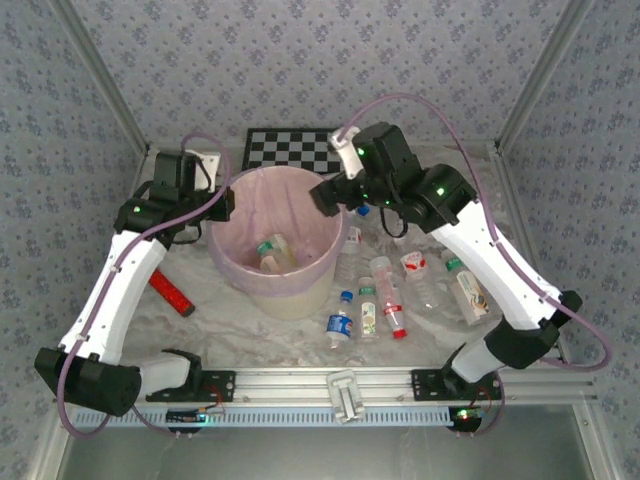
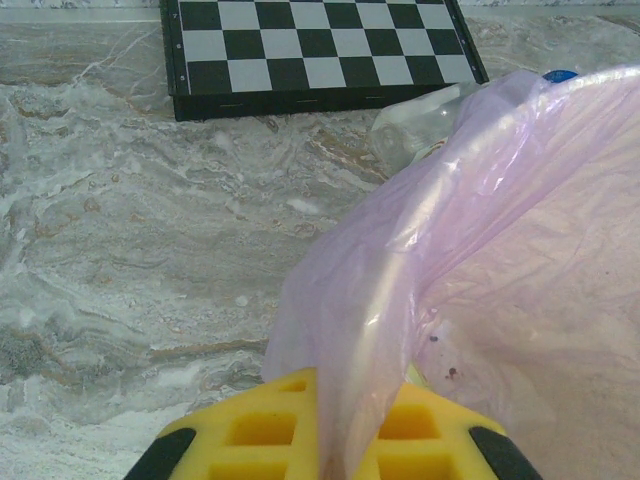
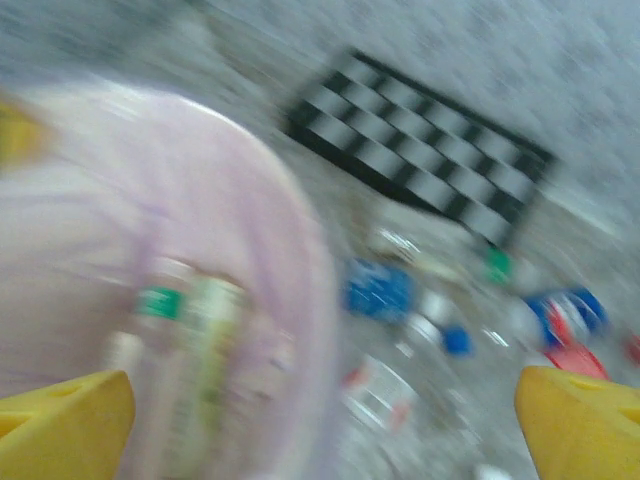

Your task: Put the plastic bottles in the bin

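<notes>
The bin (image 1: 232,262), cream-white with a pink bag liner, stands mid-table. Two plastic bottles (image 1: 272,252) lie inside it, one with a green cap. My left gripper (image 1: 222,205) is shut on the bin's left rim. In the left wrist view its yellow fingers (image 2: 250,430) pinch the bag-covered rim (image 2: 400,300). My right gripper (image 1: 330,195) hovers open above the bin's right rim, nothing between its fingers (image 3: 60,425). That blurred view shows the bin (image 3: 290,240) and the bottles inside (image 3: 200,340). Several more bottles (image 1: 368,305) lie on the table to the bin's right.
A flat red bar (image 1: 172,292) lies left of the bin beside my left arm. A checkerboard (image 1: 290,148) lies flat at the back. One bottle (image 2: 415,125) rests behind the bin near the board. Metal frame posts and patterned walls enclose the table.
</notes>
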